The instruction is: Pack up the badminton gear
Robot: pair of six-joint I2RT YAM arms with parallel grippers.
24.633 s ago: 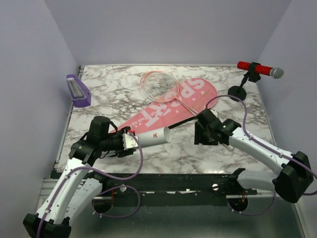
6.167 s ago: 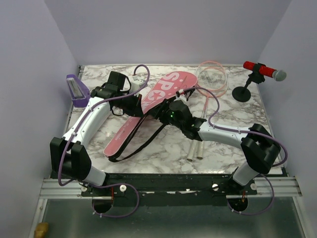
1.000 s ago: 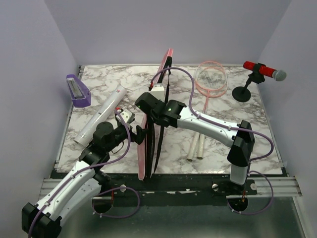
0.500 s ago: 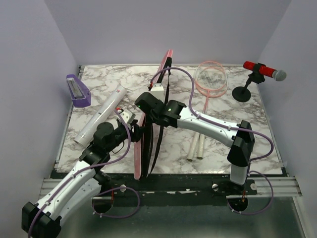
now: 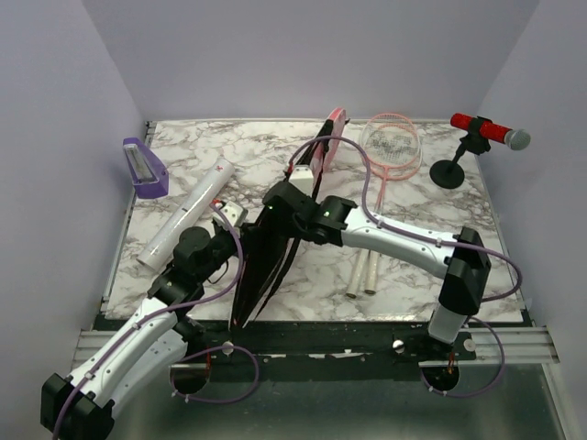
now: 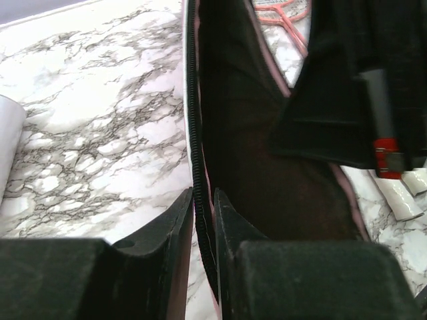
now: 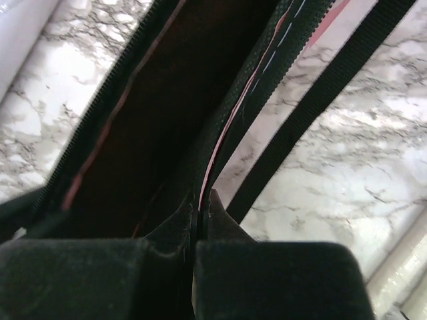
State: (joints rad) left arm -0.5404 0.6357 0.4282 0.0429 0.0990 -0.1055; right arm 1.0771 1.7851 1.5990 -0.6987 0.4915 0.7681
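The long pink bag [image 5: 334, 126] stands on edge along the middle of the table, its dark inside [image 5: 263, 255] spread open. My left gripper [image 5: 246, 240] is shut on the left zipper edge [image 6: 193, 133], which sits between its jaws [image 6: 203, 213]. My right gripper [image 5: 280, 213] is shut on the opposite edge [image 7: 227, 133], pinched tight [image 7: 203, 213]. Two pink-framed rackets lie to the right of the bag, their pale handles [image 5: 362, 275] pointing toward me. The white tube [image 5: 188, 215] lies at the left.
A small purple tray [image 5: 144, 167] sits at the back left. A red microphone on a black stand [image 5: 481, 130] is at the back right. The bag's black strap [image 7: 313, 107] hangs beside the right gripper.
The left jaws have closed from wide open onto the bag's zipper edge. The right gripper moved right with its edge, so the bag's mouth spread open and its top leaned right.
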